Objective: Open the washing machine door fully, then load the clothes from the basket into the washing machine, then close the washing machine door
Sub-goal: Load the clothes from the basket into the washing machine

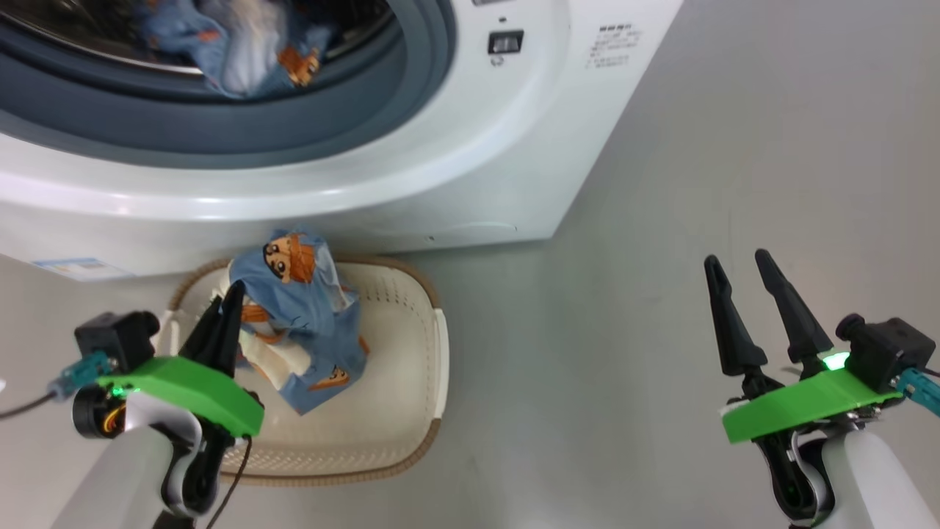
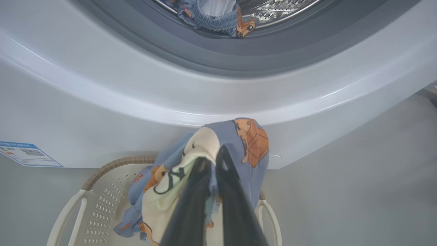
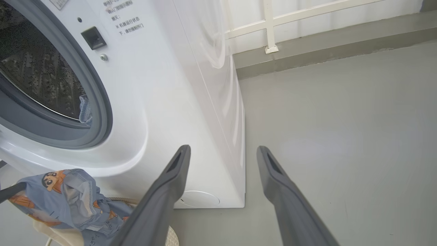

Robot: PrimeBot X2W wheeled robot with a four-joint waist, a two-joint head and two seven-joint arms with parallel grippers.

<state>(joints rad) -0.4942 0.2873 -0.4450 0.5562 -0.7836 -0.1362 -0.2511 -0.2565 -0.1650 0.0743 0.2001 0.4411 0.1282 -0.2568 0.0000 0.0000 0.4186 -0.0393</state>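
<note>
While the washing machine point(image 1: 477, 162) stands with its round mouth wide open, the left gripper point(image 1: 229, 297) is pinched tight on a light-blue piece of clothing point(image 1: 308, 316) with orange cartoon figures on it. The cloth is held up in a bunch over the cream basket point(image 1: 415, 382), which sits on the grey floor point(image 1: 661, 257) just in front of the machine. Its lower end droops down into the basket. Another blue piece point(image 1: 242, 51) lies inside the steel drum point(image 2: 283, 10), just behind the grey rubber ring point(image 1: 308, 128). A small blue label point(image 1: 73, 268) is stuck low on the machine's front, near the basket. The right gripper point(image 1: 736, 258) is off to the side over the floor, well away from the basket, its two dark fingers point(image 1: 793, 308) spread apart and empty
</note>
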